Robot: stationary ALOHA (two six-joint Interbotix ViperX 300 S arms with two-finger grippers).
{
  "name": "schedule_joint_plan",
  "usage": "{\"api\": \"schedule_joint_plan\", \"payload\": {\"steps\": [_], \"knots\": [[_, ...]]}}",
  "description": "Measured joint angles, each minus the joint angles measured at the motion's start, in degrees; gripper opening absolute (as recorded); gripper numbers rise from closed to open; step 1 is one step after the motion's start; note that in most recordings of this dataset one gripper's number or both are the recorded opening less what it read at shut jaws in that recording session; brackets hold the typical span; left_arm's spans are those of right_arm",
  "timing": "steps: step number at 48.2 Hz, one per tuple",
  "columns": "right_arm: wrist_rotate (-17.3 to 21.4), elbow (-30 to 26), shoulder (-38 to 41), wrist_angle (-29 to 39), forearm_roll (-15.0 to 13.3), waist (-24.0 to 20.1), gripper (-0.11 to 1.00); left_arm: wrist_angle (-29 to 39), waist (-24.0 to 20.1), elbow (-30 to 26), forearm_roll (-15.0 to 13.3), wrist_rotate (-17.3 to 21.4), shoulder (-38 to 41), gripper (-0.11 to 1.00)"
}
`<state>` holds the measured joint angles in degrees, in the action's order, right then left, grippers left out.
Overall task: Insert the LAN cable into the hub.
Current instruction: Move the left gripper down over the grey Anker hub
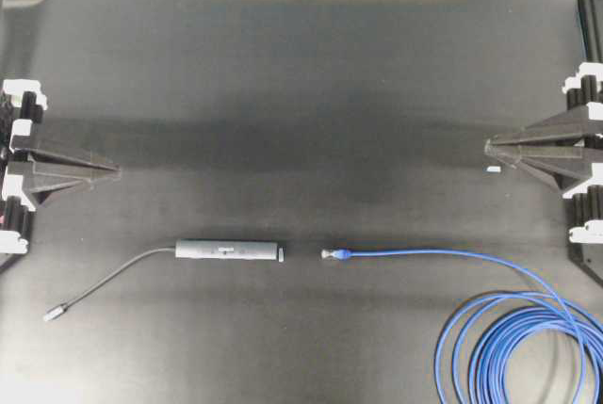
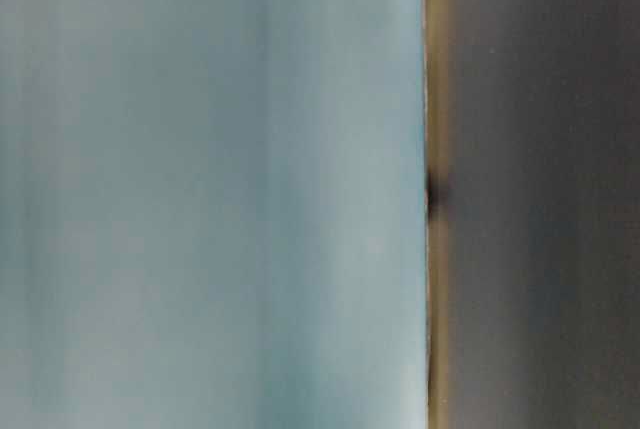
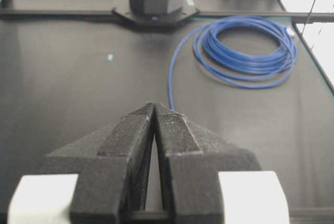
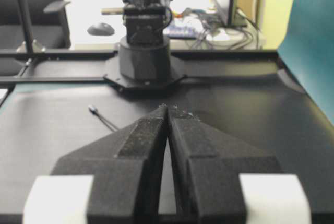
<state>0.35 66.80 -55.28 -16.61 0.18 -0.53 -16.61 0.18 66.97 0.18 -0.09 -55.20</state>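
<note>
Coiled low at the bench's [image 1: 301,74] near right corner, the LAN cable [image 1: 513,343] runs a straight tail leftward to its plug [image 1: 332,254], which lies nose-on to the pale end face of the hub [image 1: 229,250], just apart and nearly in line. Both tools, left tool [image 1: 111,174] and right tool [image 1: 492,148], sit pinched closed and empty at the bench edges, well clear. Likely best: left pins the hub body, right takes the boot behind the plug, keeps it level, slides straight in; loops may drag.
</note>
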Motion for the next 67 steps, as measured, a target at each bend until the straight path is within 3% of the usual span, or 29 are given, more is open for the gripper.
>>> {"api": "schedule_joint_plan", "payload": {"steps": [3, 6, 16, 25, 28, 31, 37, 43, 47, 50, 67], "knots": [[0.0, -0.1, 0.3, 0.1, 0.0, 0.1, 0.01, -0.2, -0.2, -0.1, 1.0, -0.3, 1.1, 0.07], [0.0, -0.7, 1.0, 1.2, -0.1, 0.2, 0.0, -0.7, -0.3, -0.4, 1.9, -0.7, 3.9, 0.01], [0.0, -5.1, 6.8, 9.1, -0.1, 0.3, 0.0, -5.1, 0.0, -1.6, 2.2, -0.8, 10.0, 0.01], [0.0, -7.7, 13.7, 11.2, -0.1, 0.3, 0.0, -6.4, 1.1, -1.9, 2.2, -3.3, 15.2, 0.01], [0.0, -8.6, 16.0, 11.9, 0.1, 0.3, 0.01, -6.9, 1.1, -1.9, 2.2, -4.3, 16.9, 0.05], [0.0, -9.4, 18.1, 12.7, 0.2, 0.3, 0.02, -7.6, 1.1, -1.9, 2.3, -4.7, 18.5, 0.15], [0.0, -10.5, 21.5, 14.6, 0.4, 0.2, 0.19, -10.7, 1.1, -1.8, 2.3, -5.1, 21.0, 0.49], [0.2, -11.0, 22.1, 15.6, 1.0, 0.2, 0.53, -13.0, 0.8, -2.1, 2.3, -5.8, 23.1, 0.82], [0.8, -11.3, 22.8, 15.7, 1.1, 0.3, 0.75, -13.5, 0.8, -2.1, 2.3, -6.5, 25.0, 0.81], [1.0, -11.6, 23.7, 15.8, 1.1, 0.3, 0.84, -14.0, 0.8, -1.8, 2.3, -6.3, 26.6, 0.77], [1.5, -13.7, 30.6, 15.6, 1.2, 0.2, 0.81, -28.9, 3.4, 2.4, 2.3, -8.3, 38.5, 0.75]]}}
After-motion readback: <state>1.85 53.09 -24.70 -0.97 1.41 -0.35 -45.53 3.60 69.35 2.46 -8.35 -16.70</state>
